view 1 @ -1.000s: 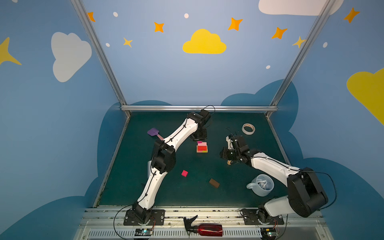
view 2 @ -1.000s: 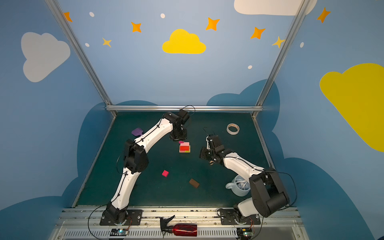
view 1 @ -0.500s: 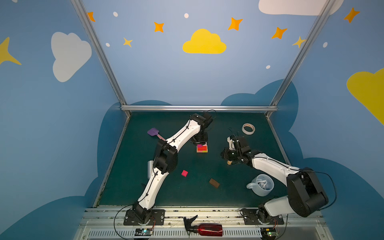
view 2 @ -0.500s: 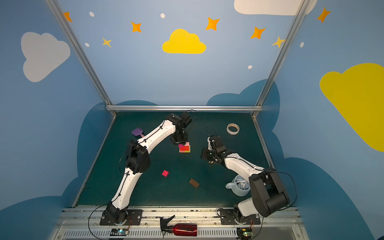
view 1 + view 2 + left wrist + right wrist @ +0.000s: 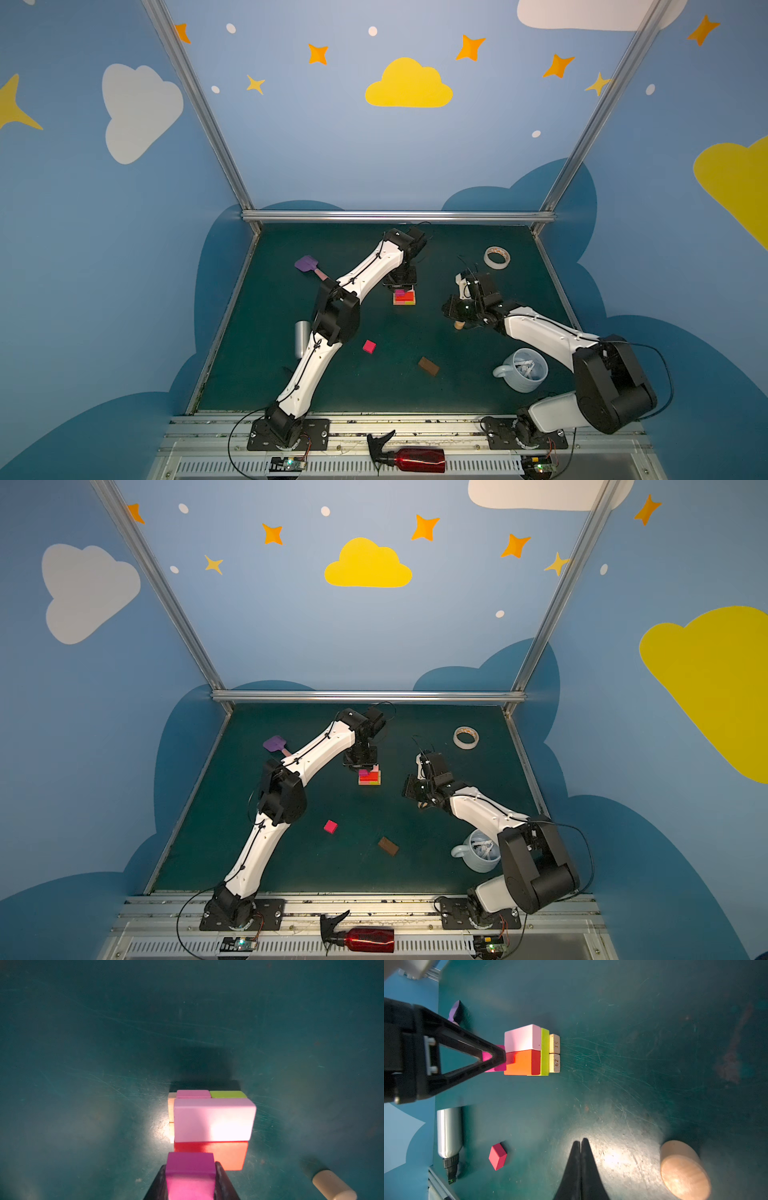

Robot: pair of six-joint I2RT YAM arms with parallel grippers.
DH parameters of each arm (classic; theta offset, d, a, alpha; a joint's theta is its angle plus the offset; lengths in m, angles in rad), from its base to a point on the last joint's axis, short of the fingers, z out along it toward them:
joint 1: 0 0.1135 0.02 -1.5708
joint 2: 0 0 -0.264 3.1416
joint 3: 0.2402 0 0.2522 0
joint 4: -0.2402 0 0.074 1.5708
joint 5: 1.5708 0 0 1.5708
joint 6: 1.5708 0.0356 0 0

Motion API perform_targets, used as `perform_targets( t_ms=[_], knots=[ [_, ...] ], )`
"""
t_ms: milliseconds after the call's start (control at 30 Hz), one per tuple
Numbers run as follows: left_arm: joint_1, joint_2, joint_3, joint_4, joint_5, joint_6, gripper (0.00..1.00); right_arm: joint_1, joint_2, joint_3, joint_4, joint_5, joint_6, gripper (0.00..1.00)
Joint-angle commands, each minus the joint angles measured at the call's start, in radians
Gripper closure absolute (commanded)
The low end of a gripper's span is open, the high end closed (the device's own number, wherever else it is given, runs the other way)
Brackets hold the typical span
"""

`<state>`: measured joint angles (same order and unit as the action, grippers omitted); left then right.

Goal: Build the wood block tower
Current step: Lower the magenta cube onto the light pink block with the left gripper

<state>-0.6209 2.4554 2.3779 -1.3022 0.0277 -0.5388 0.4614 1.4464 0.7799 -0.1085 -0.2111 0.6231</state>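
The tower (image 5: pixel 405 299) (image 5: pixel 370 778) stands mid-table: two tan blocks at the base, a lime-green layer, then a light pink block (image 5: pixel 214 1120) beside a red one (image 5: pixel 521 1062). My left gripper (image 5: pixel 400 289) (image 5: pixel 190 1167) is shut on a magenta square block (image 5: pixel 190 1178) (image 5: pixel 497 1057), which it holds against the red block's top. My right gripper (image 5: pixel 580 1141) (image 5: pixel 457 311) is shut and empty, low over the mat beside a standing tan cylinder (image 5: pixel 684 1169) (image 5: pixel 459 325). A loose red square (image 5: pixel 369 346) (image 5: pixel 497 1156) and a brown bar (image 5: pixel 428 366) lie nearer the front.
A purple spatula (image 5: pixel 306 264) lies at the back left and a white tape roll (image 5: pixel 497 257) at the back right. A pale mug (image 5: pixel 524 370) stands front right. A silver bottle (image 5: pixel 302 337) (image 5: pixel 449 1132) lies by the left arm. A red spray bottle (image 5: pixel 411 459) rests on the front rail.
My left gripper has come forward and down from behind the tower, bringing the magenta block onto its top. The right arm has stayed still.
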Motion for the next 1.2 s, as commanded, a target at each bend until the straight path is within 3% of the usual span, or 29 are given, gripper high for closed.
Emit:
perform_targets(
  t_ms=[0, 467, 1167],
  knots=[
    [0.006, 0.007, 0.023, -0.032, -0.023, 0.013, 0.67, -0.006, -0.001, -0.01, 0.01, -0.011, -0.001, 1.0],
    [0.009, 0.068, 0.111, -0.072, -0.018, 0.04, 0.66, -0.009, 0.008, -0.007, 0.011, -0.018, 0.001, 1.0],
    [0.011, 0.082, 0.115, -0.062, 0.0, 0.055, 0.61, -0.013, 0.027, -0.003, 0.006, -0.016, 0.003, 1.0]
  ],
)
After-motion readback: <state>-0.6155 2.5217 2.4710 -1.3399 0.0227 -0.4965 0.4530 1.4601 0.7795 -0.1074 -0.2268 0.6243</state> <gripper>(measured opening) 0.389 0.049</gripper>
